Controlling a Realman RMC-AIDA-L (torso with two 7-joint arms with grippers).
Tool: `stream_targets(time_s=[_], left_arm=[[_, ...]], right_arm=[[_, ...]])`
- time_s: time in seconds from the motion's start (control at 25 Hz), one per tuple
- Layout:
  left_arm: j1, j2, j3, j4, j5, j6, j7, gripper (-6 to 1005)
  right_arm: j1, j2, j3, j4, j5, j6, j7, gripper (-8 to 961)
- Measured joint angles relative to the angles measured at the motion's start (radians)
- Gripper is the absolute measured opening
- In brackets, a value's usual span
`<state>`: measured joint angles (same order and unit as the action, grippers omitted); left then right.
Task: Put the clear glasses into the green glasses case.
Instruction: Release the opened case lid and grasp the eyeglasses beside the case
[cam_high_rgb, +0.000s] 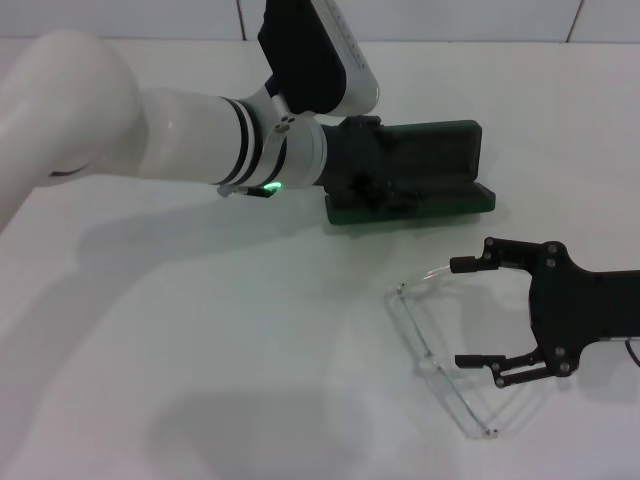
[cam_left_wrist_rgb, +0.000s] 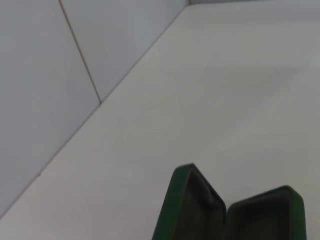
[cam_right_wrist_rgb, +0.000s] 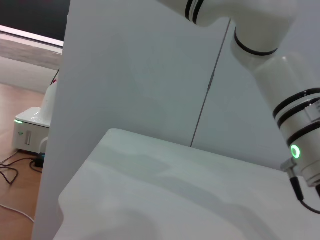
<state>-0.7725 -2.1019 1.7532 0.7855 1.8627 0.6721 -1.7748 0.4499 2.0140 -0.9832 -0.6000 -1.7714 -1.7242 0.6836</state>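
Note:
The green glasses case (cam_high_rgb: 432, 160) stands open at the middle back of the white table, lid upright, base (cam_high_rgb: 440, 208) lying toward me. Its dark lining shows in the left wrist view (cam_left_wrist_rgb: 200, 212). My left gripper (cam_high_rgb: 372, 185) is over the case's middle, dark against the dark case. The clear glasses (cam_high_rgb: 432, 352) lie unfolded on the table in front of the case, to the right. My right gripper (cam_high_rgb: 462, 312) stands open just right of them, one fingertip by the upper clear arm, the other near the lens. Nothing is between its fingers.
My white left arm (cam_high_rgb: 150, 130) stretches across the table's left half to the case. A tiled wall rises behind the table (cam_left_wrist_rgb: 60, 75). In the right wrist view the table's edge (cam_right_wrist_rgb: 75, 185) and the left arm (cam_right_wrist_rgb: 280, 75) show.

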Motion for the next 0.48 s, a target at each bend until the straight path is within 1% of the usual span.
stream_targets(time_s=[0.48], left_arm=[[0.023,0.006,0.025,-0.003,0.008,0.033,0.000,748]], right_arm=[[0.001,0.000,0.000,-0.002,0.003,-0.004,0.003,859]])
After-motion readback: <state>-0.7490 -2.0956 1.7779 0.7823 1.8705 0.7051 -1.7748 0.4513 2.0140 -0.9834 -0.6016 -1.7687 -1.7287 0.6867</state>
